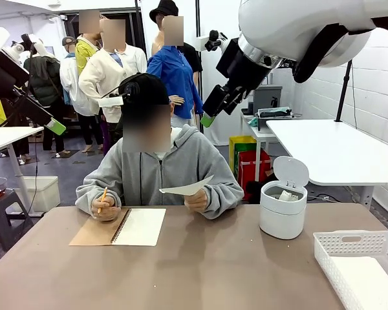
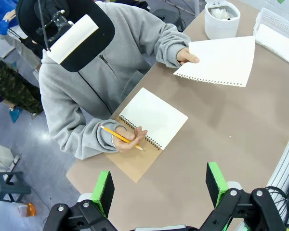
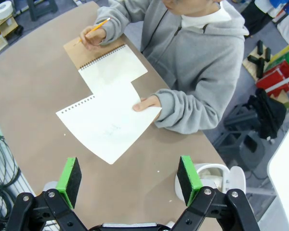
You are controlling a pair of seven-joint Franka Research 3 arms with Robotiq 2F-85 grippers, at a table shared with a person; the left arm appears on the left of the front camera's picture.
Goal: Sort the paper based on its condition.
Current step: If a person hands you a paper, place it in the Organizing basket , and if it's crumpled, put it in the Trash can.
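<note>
Both my grippers are up off the table with nothing in them. My right gripper (image 3: 129,164) has its green pads spread wide at the bottom of its wrist view, and my left gripper (image 2: 159,171) is just as wide at the bottom of its own.

The piece that matters now is the flat sheet (image 3: 108,122), in the middle of the right wrist view. The person's hand (image 3: 147,102) pinches it by one edge and holds it clear of the table, its torn spiral edge toward the frame's left. It looks smooth, not wadded, so I judge it belongs with the flat ones in the white basket (image 1: 349,248) at the lower right of the front view. The round bin (image 1: 282,210) just left of that, lid up, has a crumpled wad (image 1: 286,194) inside.

My right arm is the nearer one, I think. To do this well I would come down on the free edge, well apart from the person's fingers, with the pads turned so one goes above the sheet and one below. I would close gently — thin paper creases easily — and wait for the hand to let go before pulling. The notebook (image 1: 139,226) and pencil (image 1: 101,199) at centre left are not mine to touch.
</note>
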